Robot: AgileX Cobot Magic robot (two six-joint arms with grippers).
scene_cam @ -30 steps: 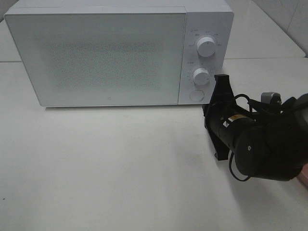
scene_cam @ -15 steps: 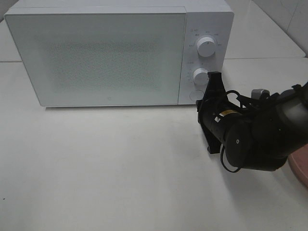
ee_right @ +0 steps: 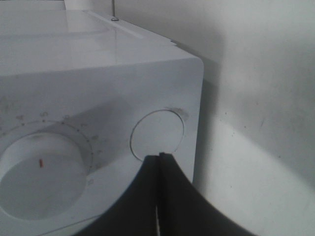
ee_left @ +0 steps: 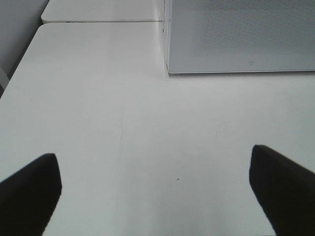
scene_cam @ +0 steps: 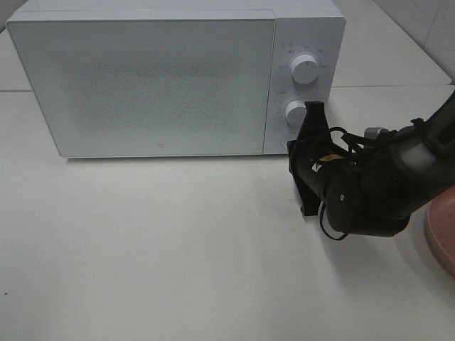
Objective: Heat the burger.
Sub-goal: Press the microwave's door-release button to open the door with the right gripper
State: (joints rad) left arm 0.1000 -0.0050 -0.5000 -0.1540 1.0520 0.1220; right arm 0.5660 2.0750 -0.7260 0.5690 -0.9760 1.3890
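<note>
The burger is out of view. The white microwave [scene_cam: 163, 78] stands at the back of the table with its door closed. My right gripper [scene_cam: 293, 147] is shut, and its tips are at the round button in the control panel's lower corner. In the right wrist view the closed fingertips [ee_right: 160, 156] meet the lower rim of that round button [ee_right: 157, 130], beside the lower knob [ee_right: 42, 179]. My left gripper [ee_left: 157, 196] is open over bare table in front of the microwave's left corner [ee_left: 170, 69], with nothing between its fingers. It does not show in the exterior high view.
A pink round plate [scene_cam: 442, 231] lies at the right edge of the table, partly behind the right arm. Two knobs, upper [scene_cam: 305, 69] and lower [scene_cam: 296, 112], sit on the control panel. White table [scene_cam: 156, 249] spreads in front of the microwave.
The right arm has moved left and toward the microwave, bringing its shut tips onto the round button. More of the pink plate now shows behind it.
</note>
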